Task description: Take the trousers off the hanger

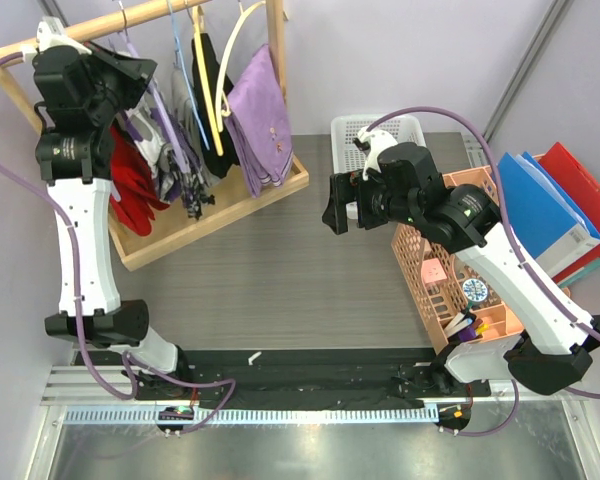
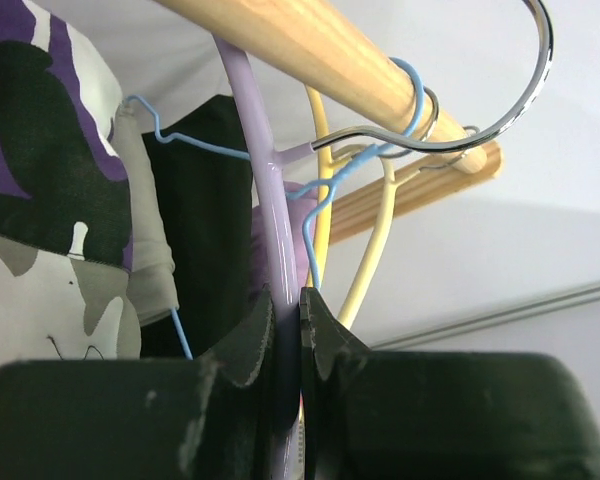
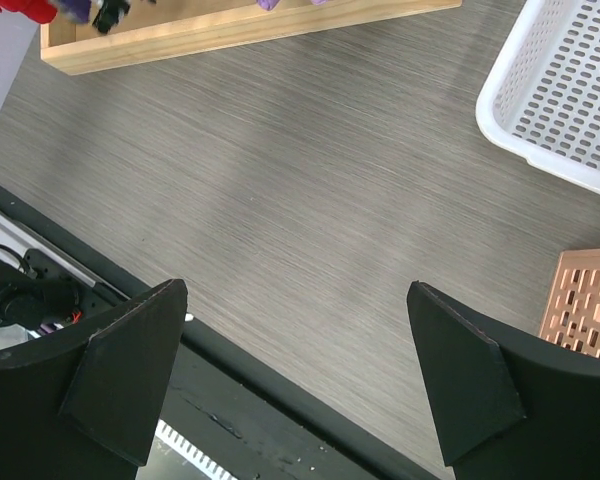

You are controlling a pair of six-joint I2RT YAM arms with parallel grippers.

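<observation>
1. My left gripper (image 2: pixel 288 335) is clamped tight on the stem of the lilac hanger (image 2: pixel 263 180), just under the wooden rail (image 2: pixel 320 45). The hanger's top runs up behind the rail.
2. Camouflage trousers (image 2: pixel 50 170) hang just beside that hanger. I can't tell if they are on it.
3. Lilac trousers (image 1: pixel 260 120) hang further right on the same rail, nothing touching them.
4. My right gripper (image 3: pixel 295 300) is wide apart and empty, over the bench (image 3: pixel 310 150), well apart from the rail.
5. Progress looks early: neither pair is off. Lifting the hanger down and pulling the trousers free are both left.
</observation>
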